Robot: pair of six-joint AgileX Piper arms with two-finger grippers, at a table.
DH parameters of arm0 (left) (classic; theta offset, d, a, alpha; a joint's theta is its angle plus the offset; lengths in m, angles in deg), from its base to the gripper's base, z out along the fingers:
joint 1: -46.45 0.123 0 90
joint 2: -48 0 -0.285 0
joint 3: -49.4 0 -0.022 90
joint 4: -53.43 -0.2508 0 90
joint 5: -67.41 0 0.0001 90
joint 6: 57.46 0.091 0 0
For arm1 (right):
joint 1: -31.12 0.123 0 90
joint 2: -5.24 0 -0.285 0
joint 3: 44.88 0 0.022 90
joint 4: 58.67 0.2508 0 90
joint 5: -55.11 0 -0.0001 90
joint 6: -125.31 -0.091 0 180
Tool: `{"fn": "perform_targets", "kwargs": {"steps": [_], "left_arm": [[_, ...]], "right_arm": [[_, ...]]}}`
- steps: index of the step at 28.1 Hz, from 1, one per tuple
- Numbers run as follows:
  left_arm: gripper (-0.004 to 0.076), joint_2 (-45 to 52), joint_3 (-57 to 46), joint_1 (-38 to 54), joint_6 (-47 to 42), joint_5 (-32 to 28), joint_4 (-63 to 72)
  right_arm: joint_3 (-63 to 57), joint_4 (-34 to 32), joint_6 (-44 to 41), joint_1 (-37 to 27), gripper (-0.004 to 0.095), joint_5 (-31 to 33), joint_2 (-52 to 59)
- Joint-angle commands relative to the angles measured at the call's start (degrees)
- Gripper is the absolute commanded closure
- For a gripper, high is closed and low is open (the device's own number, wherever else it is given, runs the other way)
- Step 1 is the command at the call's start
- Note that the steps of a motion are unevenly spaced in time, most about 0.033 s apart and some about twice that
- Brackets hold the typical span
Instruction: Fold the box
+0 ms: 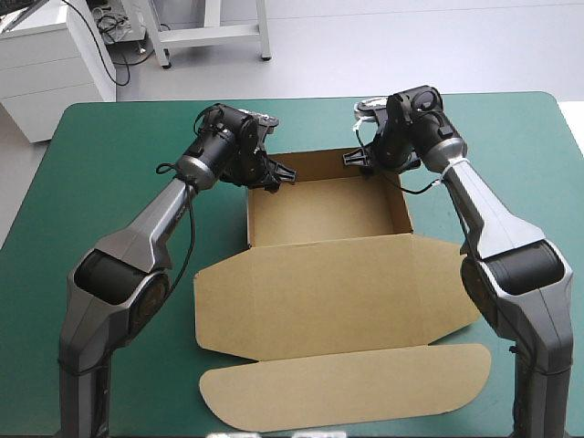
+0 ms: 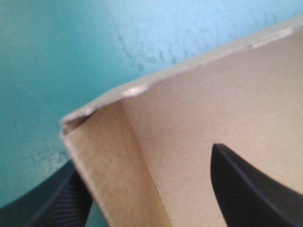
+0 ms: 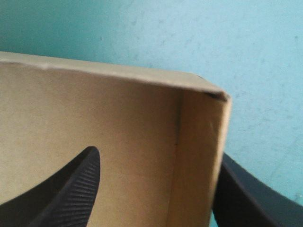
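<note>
The brown box [image 1: 328,214] stands mid-table as an open tray with its walls raised, and its lid [image 1: 338,292] and front flap [image 1: 347,388] lie flat toward the near edge. My left gripper [image 1: 274,173] is at the tray's far left corner. In the left wrist view, the left gripper [image 2: 142,161] is open and straddles the side wall [image 2: 113,165], one finger inside and one outside. My right gripper [image 1: 360,160] is at the far right corner. In the right wrist view, the right gripper [image 3: 160,153] is open astride the side wall [image 3: 199,156], its outer finger [image 3: 246,194] close against the board.
The teal-green cover [image 1: 109,182] stretches wide to the left and right of the box. A narrower strip lies beyond the tray's far wall, toward the table's far edge [image 1: 301,99].
</note>
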Motion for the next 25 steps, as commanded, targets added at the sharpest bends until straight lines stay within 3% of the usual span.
{"fn": "perform_targets", "kwargs": {"steps": [1, 10, 25], "left_arm": [[0.0229, 4.1, 2.1, -0.4, -0.6, 3.1, 0.0], [0.0229, 9.0, 2.1, -0.4, 0.6, 3.1, 0.4], [0.023, 40.3, -2.2, -0.4, 11.2, 3.1, 0.4]], "right_arm": [[1.9, -1.6, 0.3, -0.5, 0.0313, 0.8, 4.6], [1.9, -2.1, 0.7, -0.5, 0.0313, 0.8, 8.3], [1.6, -2.2, 1.4, -0.5, 0.0315, 0.8, 16.4]]}}
